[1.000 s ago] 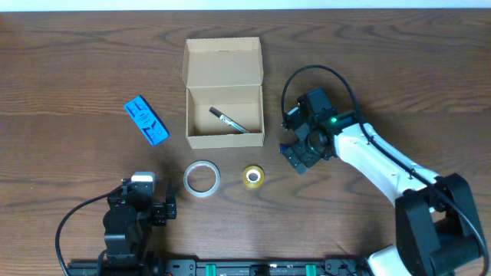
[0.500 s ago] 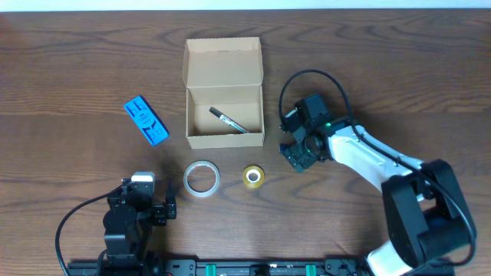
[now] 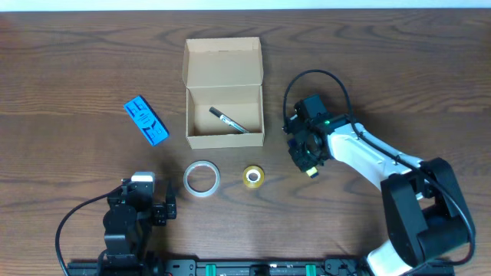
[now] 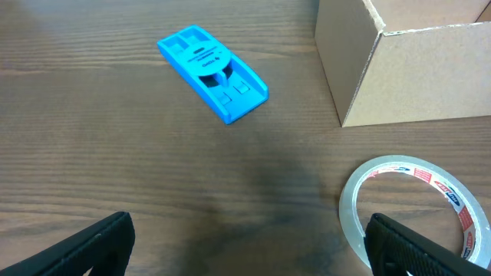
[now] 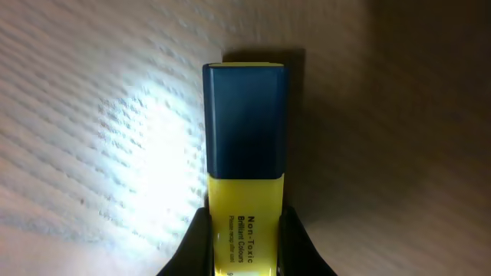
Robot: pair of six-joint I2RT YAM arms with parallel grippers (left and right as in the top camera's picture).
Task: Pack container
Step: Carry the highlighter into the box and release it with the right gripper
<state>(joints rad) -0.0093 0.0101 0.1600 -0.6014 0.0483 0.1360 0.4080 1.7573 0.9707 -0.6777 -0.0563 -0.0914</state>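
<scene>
The container (image 3: 225, 136) is a tan cardboard box (image 4: 414, 77) with its flap lid (image 3: 222, 61) folded back, and a black pen (image 3: 228, 120) lies inside it. To its right, my right gripper (image 3: 309, 162) points down at the table. In the right wrist view this gripper (image 5: 245, 230) is shut on a yellow highlighter (image 5: 245, 153) with a dark blue cap, its black fingers (image 5: 198, 238) pressing both sides. The highlighter's yellow end (image 3: 312, 173) shows from overhead. My left gripper (image 3: 165, 208) (image 4: 245, 253) rests open near the front edge with nothing between its fingers.
A blue plastic item (image 3: 146, 120) (image 4: 212, 71) lies left of the box. A clear tape roll (image 3: 202, 178) (image 4: 410, 203) and a small yellow tape roll (image 3: 254, 175) sit in front of the box. The right arm's cable (image 3: 307, 77) loops behind it.
My right gripper has turned and closed its jaws from wide open onto the yellow highlighter. The left arm has not moved.
</scene>
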